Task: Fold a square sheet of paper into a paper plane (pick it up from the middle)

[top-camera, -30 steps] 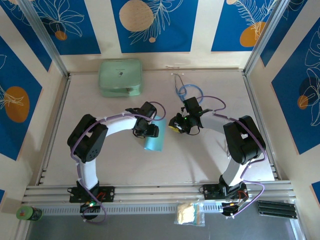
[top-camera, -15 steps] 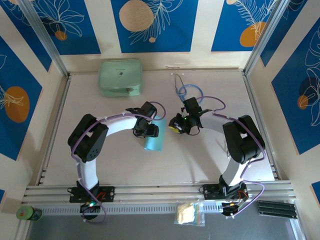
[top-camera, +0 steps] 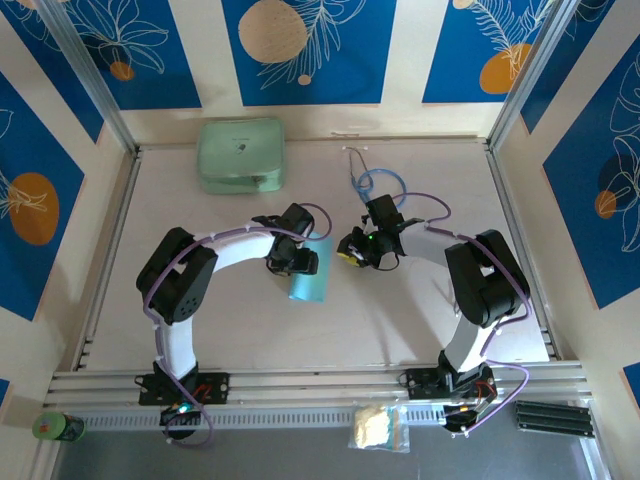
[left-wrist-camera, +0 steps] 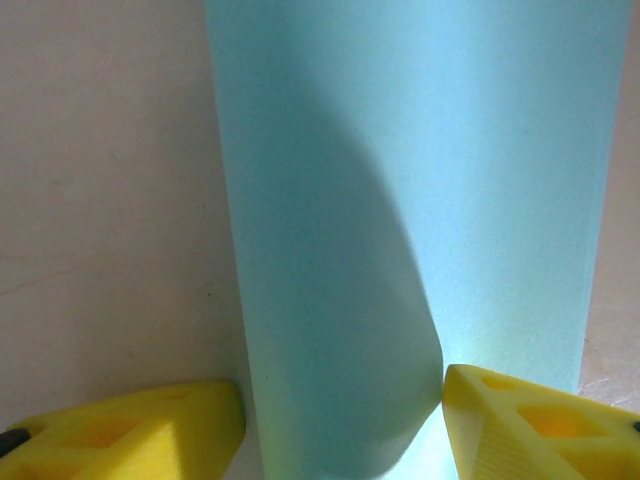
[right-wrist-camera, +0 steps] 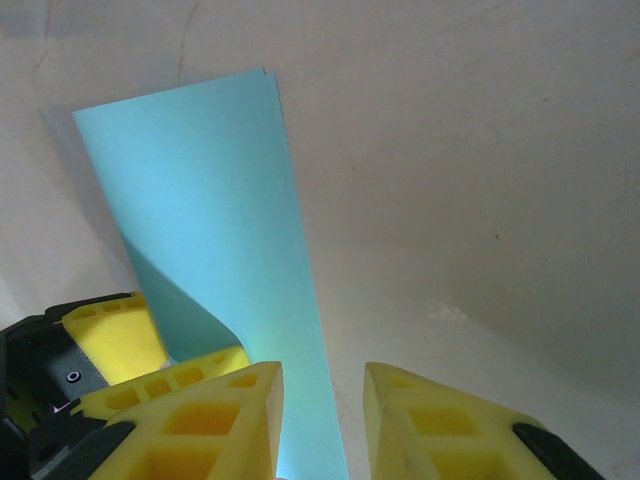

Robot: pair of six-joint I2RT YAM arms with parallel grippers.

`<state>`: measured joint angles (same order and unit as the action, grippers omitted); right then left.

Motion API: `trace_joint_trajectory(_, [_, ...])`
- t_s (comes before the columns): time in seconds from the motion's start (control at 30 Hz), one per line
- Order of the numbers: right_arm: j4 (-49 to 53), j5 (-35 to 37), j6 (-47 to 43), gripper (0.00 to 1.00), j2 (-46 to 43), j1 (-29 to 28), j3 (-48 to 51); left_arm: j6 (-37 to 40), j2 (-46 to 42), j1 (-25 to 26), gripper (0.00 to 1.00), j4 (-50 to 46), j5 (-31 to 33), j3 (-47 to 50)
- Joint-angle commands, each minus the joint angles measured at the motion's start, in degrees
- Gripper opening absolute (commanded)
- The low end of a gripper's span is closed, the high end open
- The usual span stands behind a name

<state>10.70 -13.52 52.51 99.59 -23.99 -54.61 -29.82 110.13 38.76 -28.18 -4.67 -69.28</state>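
thin light-blue square sheet of paper (top-camera: 310, 284), folded over into a narrow double-layered strip, lies near the centre of the pale table (top-camera: 420, 320). its near end bows up between the yellow fingers (left-wrist-camera: 130, 430) of the left gripper (left-wrist-camera: 340, 400), which clamp its sides at a middling spread. the right gripper (right-wrist-camera: 322, 380), just right of the strip, has narrowly parted, empty jaws. a mint-green rounded case (top-camera: 240, 155) sits at the back, left of centre.

Top view: upper end of square sheet of paper (top-camera: 309, 285) hidden under left gripper (top-camera: 297, 258). Left wrist view: sheet runs off top and bottom edges; fingers (left-wrist-camera: 130, 425) cut by bottom edge; pinching the curl or merely flanking it, unclear. Right wrist view: sheet's near end passes behind right gripper (right-wrist-camera: 322, 420), cut off below.
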Motion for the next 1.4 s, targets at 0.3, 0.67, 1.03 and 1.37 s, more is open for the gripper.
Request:
trace_joint_trajectory(0.3, [-0.8,-2.2,-0.6,0.27,1.4,-0.6,0.0,1.9,8.6,1.0,0.63,-0.4,-3.0,3.5])
trace_joint_trajectory(0.67, [-4.3,-5.7,-0.8,0.23,3.5,-2.6,-0.8,3.0,9.6,1.1,0.63,-0.3,-3.2,4.1])
trace_joint_trajectory(1.03, [-4.4,-6.4,-0.4,0.23,4.8,-2.9,-1.2,3.4,10.4,1.1,0.64,0.5,-3.9,4.1])
trace_joint_trajectory(1.37, [-4.6,-7.6,-0.5,0.21,6.7,-3.7,-2.4,3.4,11.0,1.1,0.65,0.6,-4.0,4.2])
